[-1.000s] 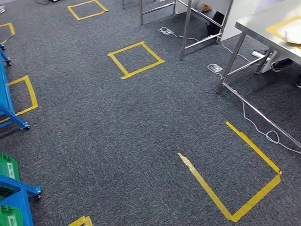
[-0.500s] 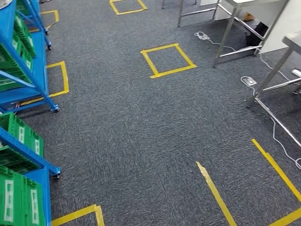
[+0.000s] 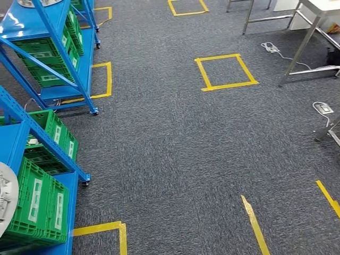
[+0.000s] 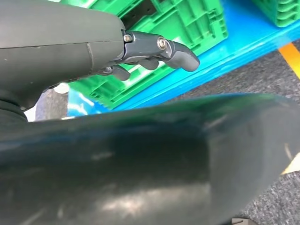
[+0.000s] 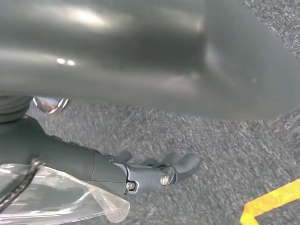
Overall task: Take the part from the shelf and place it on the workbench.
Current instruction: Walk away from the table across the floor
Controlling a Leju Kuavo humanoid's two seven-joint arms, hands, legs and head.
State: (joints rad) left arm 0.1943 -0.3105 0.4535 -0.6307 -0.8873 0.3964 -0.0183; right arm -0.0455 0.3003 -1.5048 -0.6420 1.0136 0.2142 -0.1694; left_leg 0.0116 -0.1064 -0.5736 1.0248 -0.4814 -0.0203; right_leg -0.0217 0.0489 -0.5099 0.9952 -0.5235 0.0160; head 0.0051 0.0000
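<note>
A round silvery part [image 3: 5,197] lies on the top of the near blue shelf [image 3: 24,139] at the left edge of the head view, partly cut off. A second silvery part [image 3: 28,2] sits on top of the far blue shelf [image 3: 60,40]. A corner and legs of the steel workbench [image 3: 308,32] stand at the top right. My left hand [image 4: 148,49] hangs beside green crates [image 4: 183,23], fingers stretched out and holding nothing. My right hand [image 5: 155,171] hangs over the carpet, fingers also stretched out and holding nothing.
Green crates [image 3: 44,204] fill the lower levels of both wheeled shelves. Yellow tape squares [image 3: 226,71] mark the dark grey carpet. A white power strip [image 3: 322,108] and cables lie near the table legs at the right.
The camera has turned to the left: the blue shelves have come further into the picture and the workbench has slid off to the right.
</note>
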